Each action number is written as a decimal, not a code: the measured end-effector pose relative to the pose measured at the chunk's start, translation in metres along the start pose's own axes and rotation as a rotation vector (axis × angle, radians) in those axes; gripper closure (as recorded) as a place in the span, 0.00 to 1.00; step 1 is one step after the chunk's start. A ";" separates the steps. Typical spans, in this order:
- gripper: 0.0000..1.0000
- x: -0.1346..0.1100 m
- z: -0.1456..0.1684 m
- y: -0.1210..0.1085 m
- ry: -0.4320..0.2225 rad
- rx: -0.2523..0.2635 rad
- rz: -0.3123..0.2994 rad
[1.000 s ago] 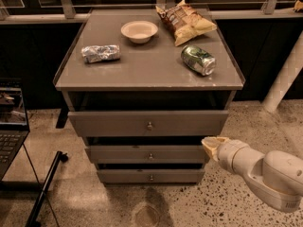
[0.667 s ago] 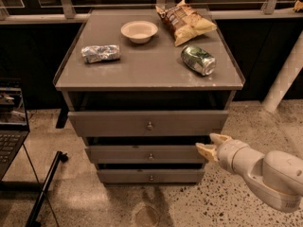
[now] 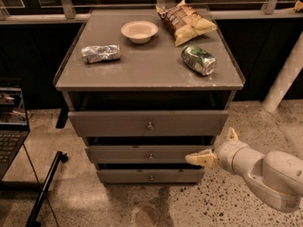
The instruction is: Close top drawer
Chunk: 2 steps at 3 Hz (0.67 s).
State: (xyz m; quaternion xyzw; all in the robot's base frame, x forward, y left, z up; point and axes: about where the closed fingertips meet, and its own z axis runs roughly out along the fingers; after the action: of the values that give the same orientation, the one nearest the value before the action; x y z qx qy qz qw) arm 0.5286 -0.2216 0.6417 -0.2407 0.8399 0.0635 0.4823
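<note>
Grey-brown and wide, the top drawer (image 3: pixel 113 123) stands pulled out of the cabinet, its front proud of the frame with a dark gap above it. It was like this a second ago too, and nothing about it has shifted. What has changed is the gripper (image 3: pixel 201 159): it has opened its fingers wide, while the arm has barely moved. Its pale tip now sits at the right end of the middle drawer (image 3: pixel 142 153), at about four o'clock from the top drawer's knob (image 3: pixel 149 125) and below the panel it needs. Whether it touches that lower front, I cannot tell from here.

To my eye the arm is lining up, not pushing yet. It would have to rise towards twelve o'clock onto the top front before any shove counts. On the cabinet top (image 3: pixel 142 72), the bowl (image 3: pixel 139 31), chip bag (image 3: pixel 185 21) and green can (image 3: pixel 198 59) lie undisturbed.
</note>
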 end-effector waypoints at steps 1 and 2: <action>0.00 0.000 -0.005 0.000 -0.022 0.001 -0.015; 0.00 0.005 -0.028 -0.008 -0.030 -0.001 -0.058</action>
State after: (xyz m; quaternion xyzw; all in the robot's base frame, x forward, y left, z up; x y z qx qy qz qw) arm 0.5082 -0.2396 0.6535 -0.2642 0.8252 0.0533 0.4964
